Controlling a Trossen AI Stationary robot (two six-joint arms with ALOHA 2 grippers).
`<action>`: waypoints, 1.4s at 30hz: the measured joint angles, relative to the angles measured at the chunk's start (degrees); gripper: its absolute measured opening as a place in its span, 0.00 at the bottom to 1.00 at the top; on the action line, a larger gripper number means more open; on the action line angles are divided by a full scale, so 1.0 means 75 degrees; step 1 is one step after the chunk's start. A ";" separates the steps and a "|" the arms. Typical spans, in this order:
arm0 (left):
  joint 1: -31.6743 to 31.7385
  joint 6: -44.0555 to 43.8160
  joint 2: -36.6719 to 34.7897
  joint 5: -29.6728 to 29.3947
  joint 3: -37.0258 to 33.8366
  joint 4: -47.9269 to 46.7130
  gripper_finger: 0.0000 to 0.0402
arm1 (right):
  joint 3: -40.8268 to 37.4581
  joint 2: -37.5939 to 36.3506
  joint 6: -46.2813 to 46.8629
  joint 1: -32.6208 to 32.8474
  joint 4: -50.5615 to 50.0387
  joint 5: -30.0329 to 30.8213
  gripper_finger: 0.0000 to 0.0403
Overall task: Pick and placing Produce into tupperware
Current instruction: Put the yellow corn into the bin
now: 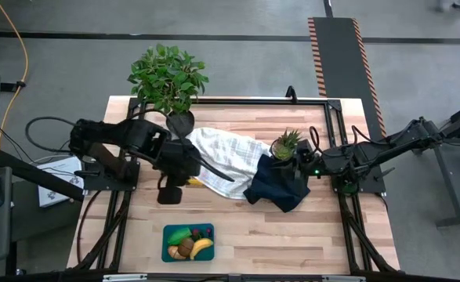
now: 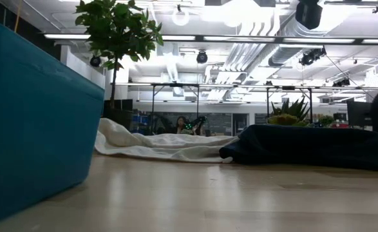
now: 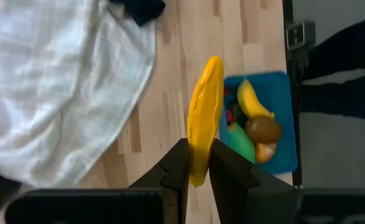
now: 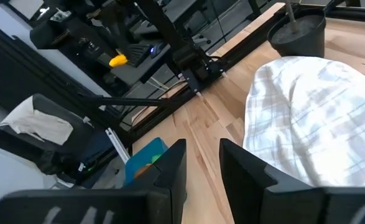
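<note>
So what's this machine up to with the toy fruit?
It is packing toy produce into a teal container near the table's front edge. The left gripper is shut on a long yellow piece, held above the wood, with the container just ahead. A banana, a green piece and a brown ball already lie inside. The right gripper waits open and empty near a white cloth and a dark cloth.

Left gripper (image 1: 172, 188) hangs over the bare wood beside the white cloth (image 1: 223, 157), a yellow piece (image 1: 193, 182) held in its fingers, the teal container (image 1: 167, 235) of toy produce (image 1: 190, 244) below, right gripper (image 1: 302, 160) at the navy cloth (image 1: 280, 188).
</note>
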 joint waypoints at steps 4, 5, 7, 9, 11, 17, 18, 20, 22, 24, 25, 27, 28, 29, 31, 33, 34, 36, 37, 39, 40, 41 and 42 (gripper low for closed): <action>-0.0109 -0.0175 -0.0479 0.0063 -0.0687 -0.0010 0.12 | 0.0000 0.0000 0.0100 -0.0002 0.0008 0.0150 0.22; -0.0189 -0.0241 -0.0564 0.0081 -0.0870 -0.0007 0.12 | 0.0000 0.0000 0.0137 -0.0002 0.0005 0.0174 0.22; -0.0353 -0.0392 -0.0746 0.0072 -0.1249 -0.0006 0.12 | 0.0000 0.0000 0.0151 -0.0002 0.0004 0.0219 0.22; -0.0535 -0.0550 -0.0933 0.0006 -0.1655 -0.0003 0.12 | 0.0000 0.0000 0.0154 0.0000 0.0008 0.0285 0.22; -0.0767 -0.0770 -0.1104 -0.0081 -0.2092 0.0077 0.12 | 0.0000 0.0000 0.0145 -0.0001 0.0007 0.0359 0.22; -0.1324 -0.1039 -0.1479 -0.0111 -0.3238 0.0888 0.12 | 0.0000 0.0000 0.0134 -0.0020 0.0022 0.0391 0.22; -0.1401 -0.1089 -0.1509 -0.0111 -0.3381 0.1038 0.12 | 0.0000 0.0000 0.0134 -0.0020 0.0027 0.0388 0.22; -0.1505 -0.1189 -0.1514 -0.0109 -0.3589 0.1258 0.12 | 0.0000 0.0000 0.0139 -0.0020 0.0053 0.0388 0.22; -0.1637 -0.1250 -0.1505 -0.0092 -0.3703 0.1314 0.12 | 0.0000 0.0000 0.0151 -0.0020 0.0075 0.0391 0.22; -0.1777 -0.1355 -0.1514 -0.0084 -0.3794 0.1490 0.12 | 0.0000 0.0000 0.0151 -0.0020 0.0133 0.0391 0.22; -0.1847 -0.1407 -0.1514 -0.0081 -0.3844 0.1661 0.12 | 0.0000 0.0000 0.0143 -0.0017 0.0167 0.0392 0.22; -0.2027 -0.1526 -0.1505 -0.0059 -0.3912 0.1895 0.12 | 0.0000 0.0000 0.0132 -0.0018 0.0244 0.0378 0.22; -0.2120 -0.1571 -0.1505 -0.0059 -0.3928 0.1941 0.12 | 0.0000 0.0000 0.0123 -0.0017 0.0292 0.0274 0.22; -0.2199 -0.1599 -0.1505 -0.0059 -0.3932 0.1959 0.12 | 0.0000 0.0000 0.0025 -0.0020 0.0372 0.0045 0.22; -0.2372 -0.1719 -0.1505 -0.0084 -0.3935 0.2052 0.12 | 0.0000 -0.0038 -0.0156 -0.0010 0.0503 -0.0444 0.22; -0.2493 -0.1945 -0.1505 -0.0145 -0.3935 0.2165 0.12 | 0.0000 -0.0203 -0.0233 0.0022 0.0462 -0.0756 0.22; -0.2542 -0.2052 -0.1505 -0.0161 -0.3935 0.2225 0.12 | 0.0000 -0.0337 -0.0284 0.0051 0.0394 -0.0824 0.22; -0.2644 -0.2342 -0.1505 -0.0290 -0.3935 0.2264 0.12 | 0.0000 -0.0640 -0.0415 0.0153 0.0221 -0.0789 0.22; -0.2693 -0.2510 -0.1505 -0.0359 -0.3935 0.2258 0.12 | 0.0000 -0.0819 -0.0516 0.0227 0.0102 -0.0674 0.21; -0.2769 -0.2757 -0.1505 -0.0470 -0.3935 0.2282 0.12 | 0.0000 -0.1188 -0.0682 0.0399 -0.0217 -0.0367 0.20; -0.2798 -0.2850 -0.1505 -0.0499 -0.3935 0.2330 0.12 | 0.0000 -0.1358 -0.0695 0.0482 -0.0388 -0.0231 0.19; -0.2801 -0.2954 -0.1505 -0.0509 -0.3935 0.2406 0.12 | -0.0005 -0.1518 -0.0693 0.0564 -0.0475 -0.0138 0.18; -0.2801 -0.3078 -0.1505 -0.0512 -0.3935 0.2497 0.12 | -0.0066 -0.1678 -0.0691 0.0654 -0.0429 -0.0116 0.17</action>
